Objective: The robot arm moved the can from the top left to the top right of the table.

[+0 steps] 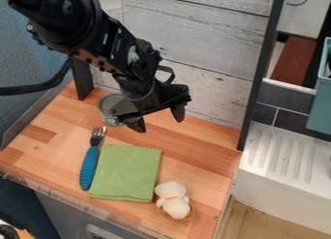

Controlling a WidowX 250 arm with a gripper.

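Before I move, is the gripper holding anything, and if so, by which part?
Nothing is held: the gripper is open, tabletop shows between its fingers, and the can is outside them.

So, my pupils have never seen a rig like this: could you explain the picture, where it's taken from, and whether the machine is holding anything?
There is one picture, from a fixed camera looking down at a slant. The black machine coming in from the upper left is a robot arm; the two-fingered gripper at its end works like a simple hand. On the wooden table lie a blue-handled fork, a green cloth just right of it, and a small white soft toy near the cloth's lower right corner. A can is at the upper left, partly behind the gripper. The fingers are apart, and nothing appears to be held.
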